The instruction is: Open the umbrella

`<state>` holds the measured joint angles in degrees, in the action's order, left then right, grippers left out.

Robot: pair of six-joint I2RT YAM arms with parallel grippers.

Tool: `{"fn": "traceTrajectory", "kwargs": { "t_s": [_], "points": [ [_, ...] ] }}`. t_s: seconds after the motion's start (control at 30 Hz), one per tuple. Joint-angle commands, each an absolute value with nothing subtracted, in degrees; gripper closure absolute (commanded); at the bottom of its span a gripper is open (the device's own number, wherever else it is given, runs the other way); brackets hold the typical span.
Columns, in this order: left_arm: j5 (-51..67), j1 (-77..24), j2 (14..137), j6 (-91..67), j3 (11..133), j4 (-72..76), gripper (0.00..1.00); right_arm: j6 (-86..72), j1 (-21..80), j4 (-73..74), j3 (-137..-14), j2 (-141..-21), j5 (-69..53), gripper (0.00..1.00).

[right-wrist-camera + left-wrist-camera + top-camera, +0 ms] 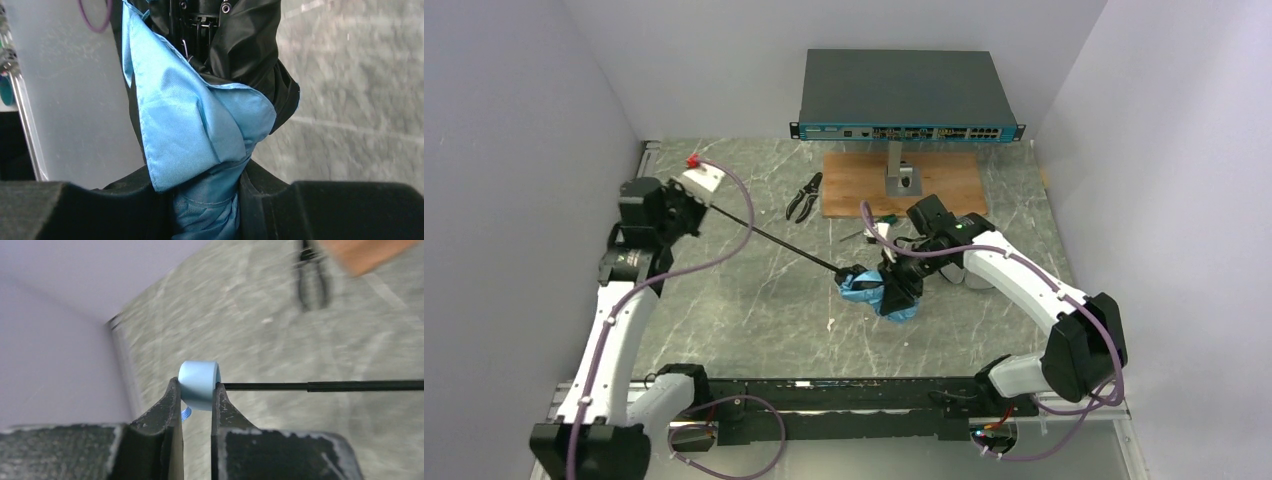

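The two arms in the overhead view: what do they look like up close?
The left arm and right arm are each built from smooth white links joined by chunky black joints. A purple cable loops along each one. The left gripper and right gripper each end in two black fingers.

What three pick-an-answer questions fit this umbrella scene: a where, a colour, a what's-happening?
1. Where are the pliers? A) on the table beside the wooden board B) on the floor C) in the left jaws
2. What colour is the umbrella handle? A) red B) pale blue C) green
3. How are the left jaws? A) wide open, empty B) shut on the handle C) out of sight
Answers: 1A, they lie by the board's left edge; 2B, the wrist view shows pale blue; 3B, both jaws press its sides.
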<state>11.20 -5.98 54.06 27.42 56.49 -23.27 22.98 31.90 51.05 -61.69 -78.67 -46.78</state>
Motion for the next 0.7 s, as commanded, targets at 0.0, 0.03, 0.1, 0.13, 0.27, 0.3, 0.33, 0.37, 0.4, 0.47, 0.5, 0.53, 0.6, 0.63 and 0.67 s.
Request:
{"fn": "traceTrajectory", "kwargs": {
  "t_s": [0.0,0.03,0.1,0.13,0.27,0.3,0.33,0.37,0.4,0.47,0.5,0.53,0.6,0.63,0.67],
  "points": [
    [8.4,8.1,59.1,38.7,59.8,-16.5,1.0,40.7,27.1,64.1,-58.8,-75.0,-48.0,1.0],
    [9.4,10.7,60.7,39.1,61.4,-16.5,1.0,41.3,25.9,64.9,-59.1,-74.9,-47.9,1.0],
    [10.7,14.4,64.2,39.2,64.7,-16.8,1.0,42.6,25.0,66.0,-60.1,-75.4,-47.7,1.0],
    [11.2,15.3,65.4,39.0,66.0,-16.8,1.0,43.2,24.9,66.8,-60.3,-75.9,-47.9,1.0],
    [12.6,15.9,67.4,37.8,67.9,-15.7,1.0,42.6,25.0,66.4,-60.1,-76.9,-49.2,1.0],
    [13.7,15.9,67.6,37.2,68.2,-16.1,1.0,41.9,24.9,65.8,-60.2,-76.9,-49.6,1.0],
    [15.4,15.9,67.7,36.7,68.4,-16.6,1.0,41.1,25.0,65.1,-60.3,-76.8,-50.1,1.0],
    [17.2,15.9,67.7,36.2,68.7,-17.3,1.0,40.2,25.0,64.5,-60.7,-76.7,-50.8,1.0],
    [19.6,15.9,67.7,35.4,69.2,-18.4,0.91,39.1,25.2,63.6,-60.9,-76.9,-51.5,1.0],
    [23.6,15.9,68.0,30.9,71.8,-21.5,0.56,35.2,25.1,61.1,-61.8,-77.3,-52.7,1.0],
    [25.2,15.9,68.4,26.8,74.1,-23.4,0.38,32.7,25.1,58.7,-62.0,-77.4,-53.1,1.0],
    [27.3,15.9,69.1,22.7,77.0,-26.1,0.28,29.4,25.2,55.7,-62.1,-77.2,-53.6,1.0],
    [33.0,15.9,70.3,16.2,82.6,-30.7,0.12,23.6,25.1,50.2,-62.1,-76.6,-55.3,1.0],
    [35.6,16.0,70.1,12.7,83.9,-31.0,0.09,20.5,25.1,47.1,-62.0,-76.3,-56.1,1.0],
    [37.9,16.3,69.0,9.7,84.1,-30.6,0.07,17.8,25.1,43.5,-61.9,-75.6,-56.7,1.0]
  ]
}}
